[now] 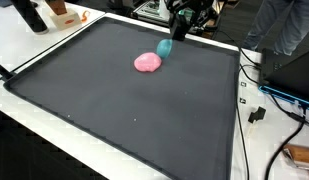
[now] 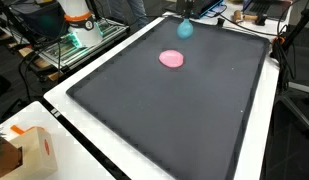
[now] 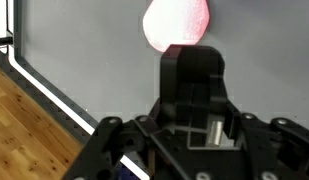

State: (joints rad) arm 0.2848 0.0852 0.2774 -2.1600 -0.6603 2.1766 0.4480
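The flat black mat (image 1: 124,110) on the white, smooth counter (image 1: 54,135) looks matt and finely grained. The pink rounded lump (image 1: 147,63) looks soft and matt. The teal rounded object (image 1: 165,47) seems smooth, its material unclear. The brown wooden plank floor (image 3: 34,140) has a slight sheen.

Layout of the work surface. A mat (image 1: 124,110) lies on a table (image 1: 39,125) and covers most of it, leaving a bare margin around the edges. A lump (image 1: 147,63) lies on the mat, toward its far edge in both exterior views. A teal object (image 1: 165,47) hangs above the mat near the lump; in an exterior view (image 2: 184,29) a narrow gap shows between the two. The gripper (image 1: 174,35) holds the teal object. A box (image 2: 34,150) stands on a separate neighbouring table. In the wrist view the lump (image 3: 176,22) lies ahead of the gripper.
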